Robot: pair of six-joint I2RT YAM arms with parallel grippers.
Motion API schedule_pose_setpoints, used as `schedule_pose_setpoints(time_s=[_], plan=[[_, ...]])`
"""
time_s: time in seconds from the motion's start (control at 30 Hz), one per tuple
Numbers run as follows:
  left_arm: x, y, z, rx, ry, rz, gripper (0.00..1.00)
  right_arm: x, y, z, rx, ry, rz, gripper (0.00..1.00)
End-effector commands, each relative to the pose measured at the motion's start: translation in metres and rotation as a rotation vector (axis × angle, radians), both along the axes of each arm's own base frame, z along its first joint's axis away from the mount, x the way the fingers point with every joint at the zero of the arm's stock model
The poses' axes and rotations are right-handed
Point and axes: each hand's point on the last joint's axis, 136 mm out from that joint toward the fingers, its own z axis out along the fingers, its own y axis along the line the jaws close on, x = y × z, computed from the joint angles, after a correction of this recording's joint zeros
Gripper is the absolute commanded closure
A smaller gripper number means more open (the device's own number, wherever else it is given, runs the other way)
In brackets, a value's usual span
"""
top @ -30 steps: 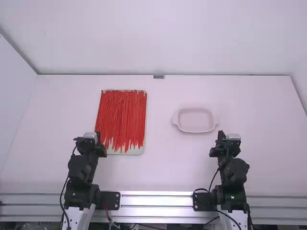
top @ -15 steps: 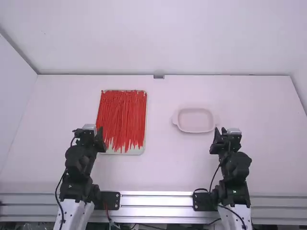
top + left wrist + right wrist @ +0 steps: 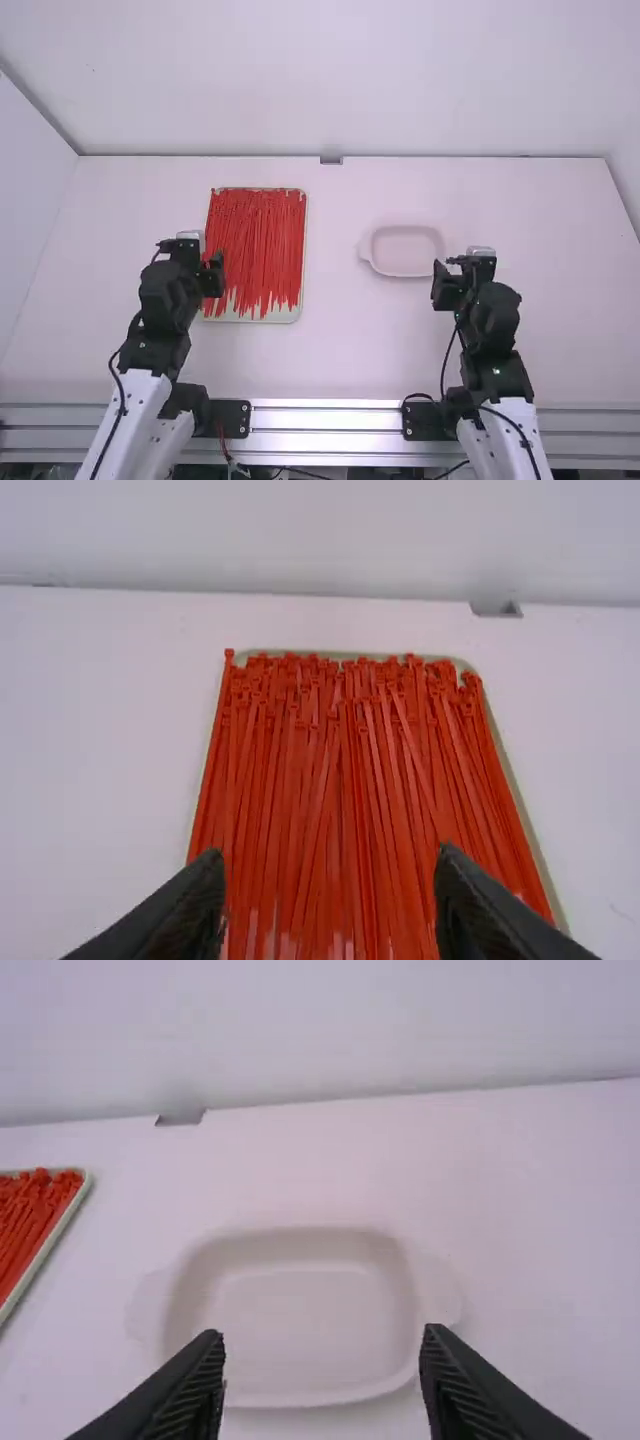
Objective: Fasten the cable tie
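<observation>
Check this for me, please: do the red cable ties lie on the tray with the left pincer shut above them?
Not quite: the left pincer is open, as the left wrist view shows. The red cable ties do lie on the tray, below it.

Table (image 3: 500, 200): we see a white top, evenly lit.
Back wall (image 3: 320, 70): plain white, meeting the table's far edge.
Left wall (image 3: 25, 210): white, we see it along the table's side.
Bracket (image 3: 331, 158): small, grey, mid far edge.
Rail (image 3: 320, 414): silver, along the near edge.
</observation>
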Motion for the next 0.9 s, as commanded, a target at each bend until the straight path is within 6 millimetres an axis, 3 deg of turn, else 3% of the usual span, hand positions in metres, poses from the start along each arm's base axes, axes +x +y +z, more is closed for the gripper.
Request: schedule_pose_setpoints(time_s=[0.0,0.47,0.7,0.87], plan=[[0.009,-0.004,0.011,-0.008,0.006,-0.007,0.42,0.007,-0.001,0.017,-0.013,0.004,-0.018,0.42],[0.053,-0.008,-0.003,0.001,0.173,-0.017,0.17,0.043,0.022,0.034,-0.045,0.077,0.07,0.17],[0.068,-0.009,-0.013,0.017,0.235,-0.027,0.08,0.055,0.04,0.037,-0.128,0.086,0.156,0.08],[0.078,-0.01,-0.017,0.021,0.254,-0.03,0.04,0.065,0.044,0.042,-0.053,0.088,0.121,0.04]])
